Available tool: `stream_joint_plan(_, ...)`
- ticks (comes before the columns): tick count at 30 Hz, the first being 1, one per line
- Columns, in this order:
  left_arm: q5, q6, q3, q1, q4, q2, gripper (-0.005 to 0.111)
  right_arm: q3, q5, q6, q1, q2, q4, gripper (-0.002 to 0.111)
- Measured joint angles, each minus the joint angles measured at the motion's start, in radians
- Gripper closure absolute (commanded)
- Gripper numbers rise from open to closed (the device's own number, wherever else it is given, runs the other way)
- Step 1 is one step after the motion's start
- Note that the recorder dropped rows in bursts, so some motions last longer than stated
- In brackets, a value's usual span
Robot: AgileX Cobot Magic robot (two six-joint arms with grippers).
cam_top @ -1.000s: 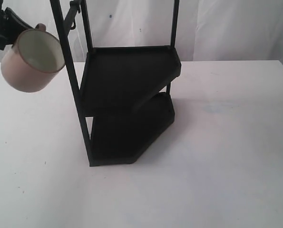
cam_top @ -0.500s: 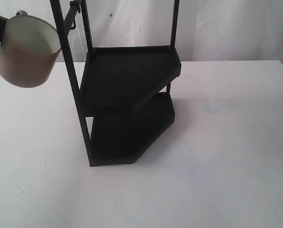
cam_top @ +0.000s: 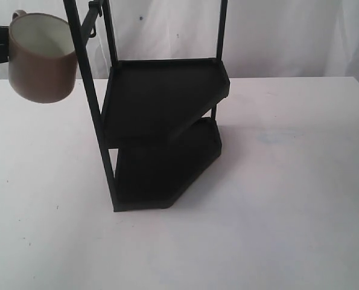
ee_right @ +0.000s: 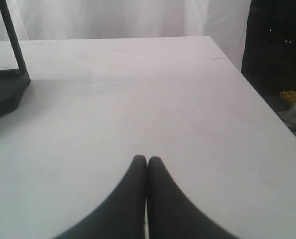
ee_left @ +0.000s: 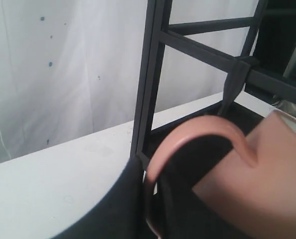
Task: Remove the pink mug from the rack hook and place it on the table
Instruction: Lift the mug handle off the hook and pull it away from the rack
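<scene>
- Grip first: the left gripper [ee_left: 151, 201] is clamped on the handle [ee_left: 202, 130] of the pink mug [cam_top: 41, 63], which hangs in the air, well above the table [cam_top: 288, 199]
- Mug sits left of the black two-shelf rack [cam_top: 164, 127], apart from the rack hook [cam_top: 92, 21]
- Right gripper [ee_right: 147, 161] is closed on nothing, low over bare tabletop
- Unhooking looks done; lowering, setting down and letting go remain

Mug [cam_top: 41, 60] in the air, left of rack [cam_top: 161, 115] on table [cam_top: 288, 211]
</scene>
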Motion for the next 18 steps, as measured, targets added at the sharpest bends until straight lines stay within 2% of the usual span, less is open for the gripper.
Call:
stream_joint_plan(8,-0.003,0.011,0.076,0.000,-0.018,0.000,0.107,0.000,0.000,0.000,0.000,0.000,0.000,0.108)
stream_joint_plan(18,0.115,-0.054,0.076,0.000,-0.018,0.005,0.107,0.000,0.000,0.000,0.000,0.000,0.000,0.108)
